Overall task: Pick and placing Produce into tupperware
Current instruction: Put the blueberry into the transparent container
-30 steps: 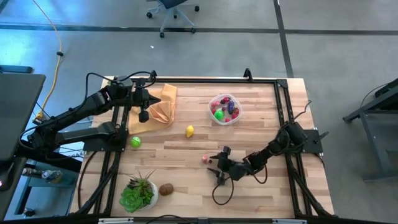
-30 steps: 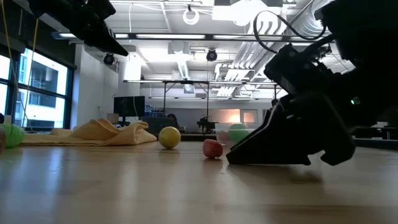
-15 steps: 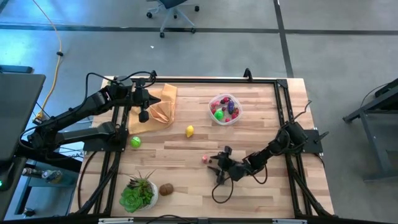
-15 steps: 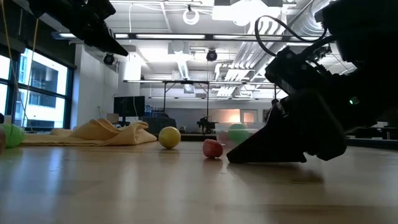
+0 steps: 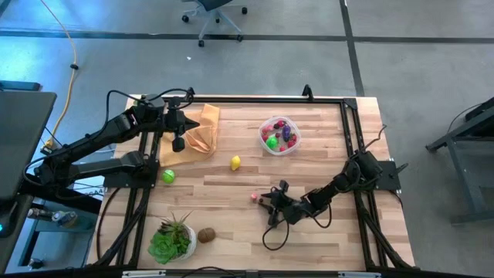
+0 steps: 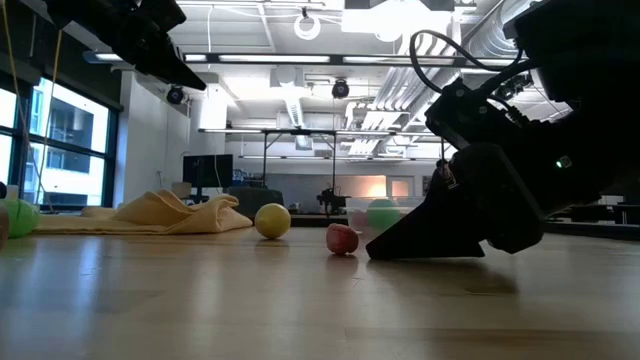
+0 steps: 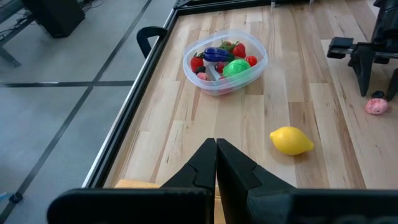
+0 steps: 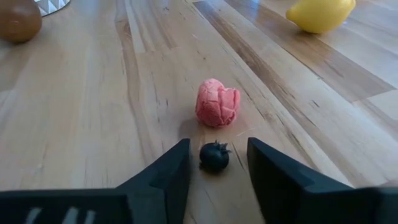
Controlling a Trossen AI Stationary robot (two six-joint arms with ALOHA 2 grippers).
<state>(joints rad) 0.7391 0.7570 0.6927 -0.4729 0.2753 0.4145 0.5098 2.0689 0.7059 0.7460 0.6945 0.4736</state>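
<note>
The left gripper [image 5: 178, 144] hangs over the crumpled tan-orange cloth [image 5: 194, 135] at the far left of the pale wooden plank table [image 5: 324, 162], its two dark fingers [image 7: 211, 163] pressed together on nothing. Nearer the table's front edge than that gripper lie a small green toy ball [image 5: 168, 176], the leafy green plant in its white pot [image 5: 171, 240] and a brown oval toy [image 5: 206, 235]. To the right of the left gripper, well apart from it, a yellow toy lemon [image 5: 235, 163] rests on the bare wood.

The small clear plastic tub with rounded corners [image 5: 279, 136] stands near the far edge, well beyond the right gripper; it already holds red, green and purple-blue toy pieces [image 7: 222, 61].

The right gripper [image 8: 214, 163] lies low on the table towards the front right. Its fingers [image 8: 165, 177] stand apart with a gap between them, and a tiny dark round toy [image 8: 214, 156], perhaps a berry with a little stem, though it is too small to be sure, sits in that gap; neither finger clearly touches it. Just past the fingertips, close to the dark piece, lies a lumpy pinkish-red toy fruit [image 8: 217, 102]. In the low view this gripper's dark body [image 6: 480, 205] fills the right side, beside the pinkish-red piece.
</note>
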